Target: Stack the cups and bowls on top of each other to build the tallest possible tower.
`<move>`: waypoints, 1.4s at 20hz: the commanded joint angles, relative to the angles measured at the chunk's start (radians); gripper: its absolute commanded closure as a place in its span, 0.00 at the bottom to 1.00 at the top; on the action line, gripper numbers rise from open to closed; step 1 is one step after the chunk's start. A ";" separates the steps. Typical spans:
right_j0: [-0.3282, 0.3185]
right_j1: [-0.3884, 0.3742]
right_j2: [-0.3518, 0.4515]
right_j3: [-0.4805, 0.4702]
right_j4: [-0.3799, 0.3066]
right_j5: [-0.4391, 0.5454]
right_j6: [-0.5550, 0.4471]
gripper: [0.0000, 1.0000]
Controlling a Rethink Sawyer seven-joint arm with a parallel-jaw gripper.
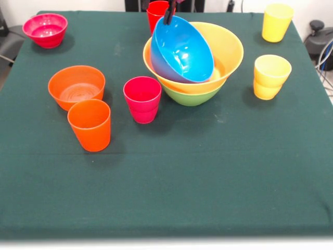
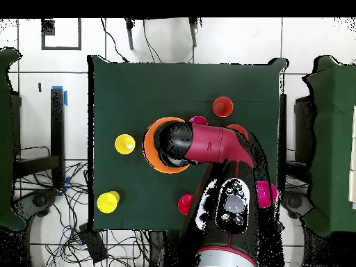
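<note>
From the front view I can see the whole green counter (image 1: pixel 166 187) and almost every cup and bowl. From the overhead view I see much less, because the big red arm (image 2: pixel 219 149) covers the middle of the counter.

In the front view the pincer (image 1: pixel 169 15) comes down at the top edge, at about 12 o'clock. It is clenched on the rim of the blue bowl (image 1: pixel 182 49). The blue bowl is tipped on its side, with its open mouth facing me, and it sits partly inside the big yellow bowl (image 1: pixel 229 52). The yellow bowl rests in the green bowl (image 1: pixel 192 96). That pile is the tower, and it stands a bit past the middle of the counter.

A red cup (image 1: pixel 155 14) stands just behind the tower. At 9 o'clock from the tower I see the orange bowl (image 1: pixel 76 86), with the orange cup (image 1: pixel 89 125) touching its near side. The pink cup (image 1: pixel 142 99) stands between them and the tower. The pink bowl (image 1: pixel 45 29) is far off at 10 o'clock, in the corner. All these look empty. Two yellow cups stand to the right, one (image 1: pixel 271 75) at 3 o'clock and one (image 1: pixel 276 22) at 1 o'clock.

From above, the arm reaches from the bottom of the picture up and over the tower, then bends to the left. Only an orange-yellow rim (image 2: pixel 149 149) peeks out beside it.
</note>
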 commanded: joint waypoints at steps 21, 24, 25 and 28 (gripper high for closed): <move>0.009 0.086 0.075 0.009 0.026 -0.094 0.108 0.00; 0.006 0.103 0.077 0.012 0.027 -0.117 0.110 0.00; 0.006 0.107 0.077 0.011 0.026 -0.124 0.109 0.00; 0.009 0.111 0.074 0.017 0.026 -0.136 0.113 0.00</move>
